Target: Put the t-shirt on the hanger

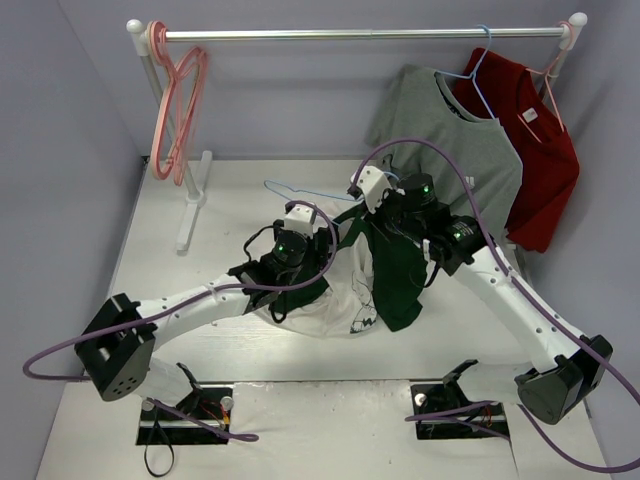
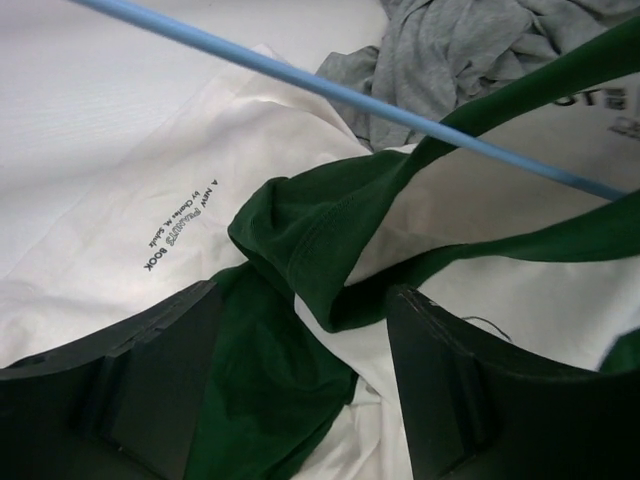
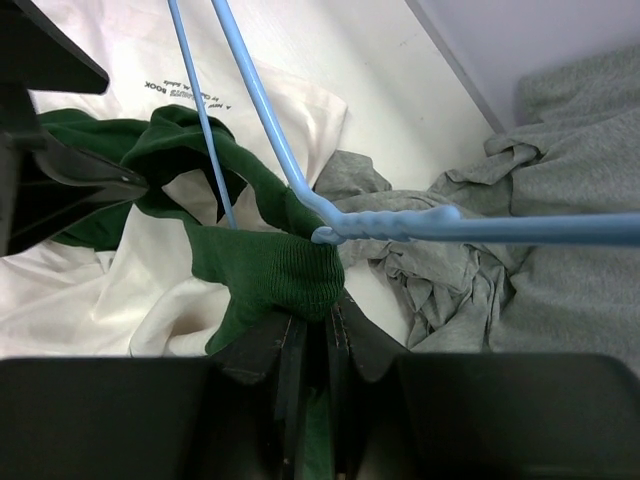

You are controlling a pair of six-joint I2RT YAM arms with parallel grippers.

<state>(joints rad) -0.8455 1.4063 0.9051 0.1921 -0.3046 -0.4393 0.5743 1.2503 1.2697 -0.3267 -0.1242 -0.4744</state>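
Walls of pale grey close in a white worktop, with a clothes rail across the top of the frame. Pink hangers dangle at its upper left end. A grey t-shirt and a red t-shirt hang at upper right, the grey hem crumpling onto the worktop behind the arms. At centre the t-shirt lies bunched, the hanger just above it. The right pincer pinches its green ribbed edge; the left pincer stands wide over a green fold.
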